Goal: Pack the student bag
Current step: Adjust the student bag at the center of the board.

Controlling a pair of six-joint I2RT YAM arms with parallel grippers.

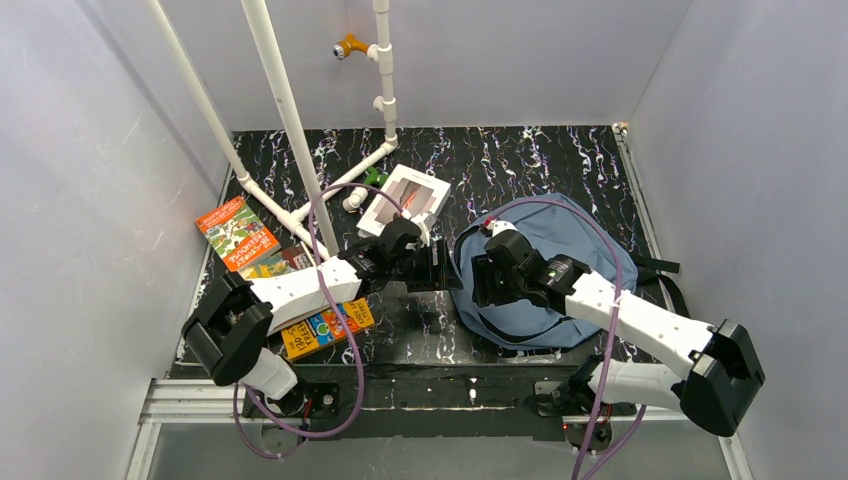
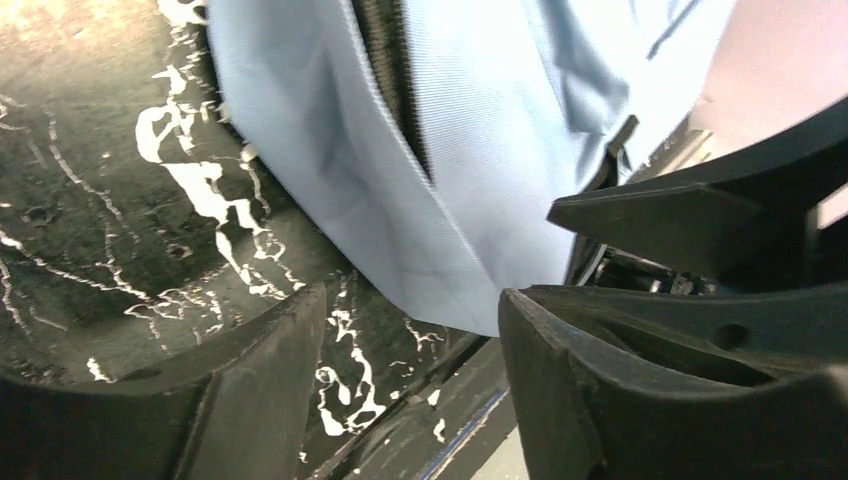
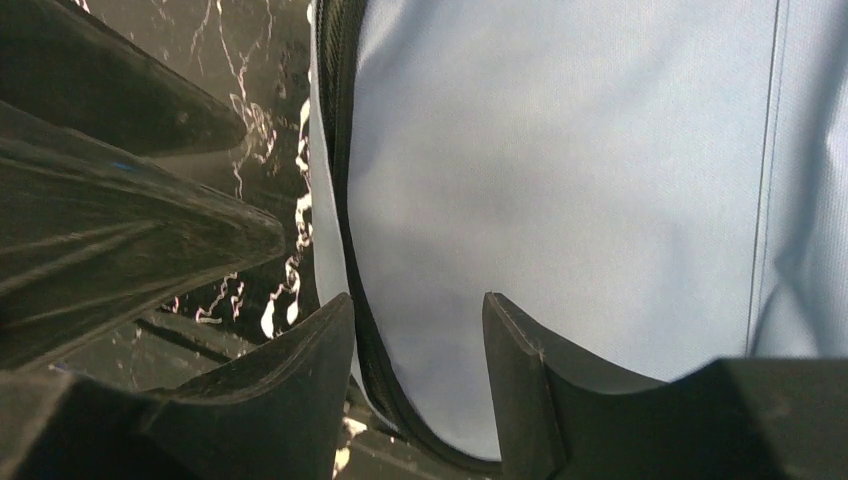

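Observation:
The student bag (image 1: 570, 240), dusty blue with black zipper trim, lies flat on the right half of the black marbled table (image 1: 520, 160). My left gripper (image 1: 436, 266) is at its left edge and my right gripper (image 1: 483, 280) is just inside that edge, the two facing each other closely. In the left wrist view the left gripper (image 2: 412, 325) is open; a flap of the bag (image 2: 480, 150) hangs just above the gap without being pinched. In the right wrist view the right gripper (image 3: 418, 325) is open, straddling the bag (image 3: 560, 180) and its zipper (image 3: 335, 100).
Books lie at the left: an orange and green one (image 1: 235, 232) and a yellow one (image 1: 325, 328) under the left arm. A thick white book lies behind the left gripper. White pipes (image 1: 285, 110) slant across the back left. Walls enclose the table.

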